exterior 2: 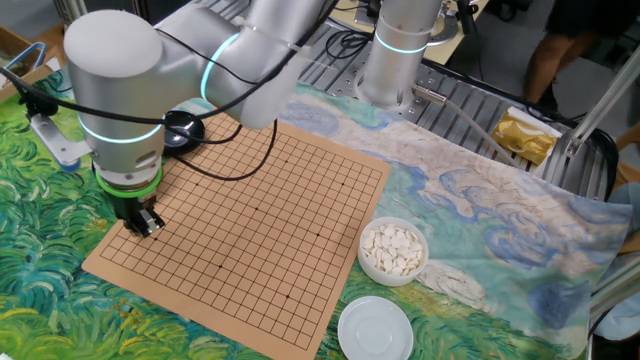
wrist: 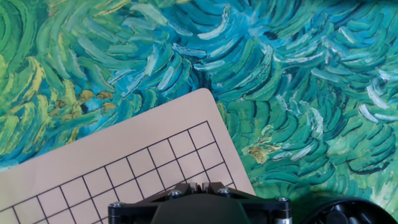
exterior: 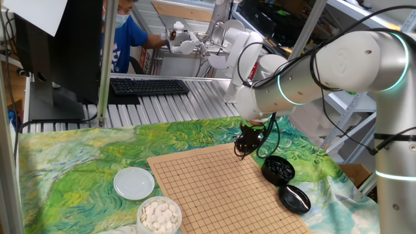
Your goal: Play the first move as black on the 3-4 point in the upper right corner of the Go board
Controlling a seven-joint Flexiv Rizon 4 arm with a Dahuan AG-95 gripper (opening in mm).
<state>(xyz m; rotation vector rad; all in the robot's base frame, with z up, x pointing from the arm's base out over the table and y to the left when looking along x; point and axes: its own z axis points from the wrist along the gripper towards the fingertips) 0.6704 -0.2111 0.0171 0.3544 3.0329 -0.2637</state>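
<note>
One hand (exterior: 243, 151) hangs over the Go board (exterior 2: 270, 220) near its corner, jaws pinched nearly shut; whether a black stone sits between them cannot be seen. Spare stones fill the black bowl (exterior: 278, 169) beside the board. Such stones look light, hard, slippery, best pinched across the rim.

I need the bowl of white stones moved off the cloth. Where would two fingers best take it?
Take the bowl by its rim, from straight above: one finger outside the wall, one just inside. It stands upright and open, likely too wide to span, and the white stones seem to leave the rim's edge free.
</note>
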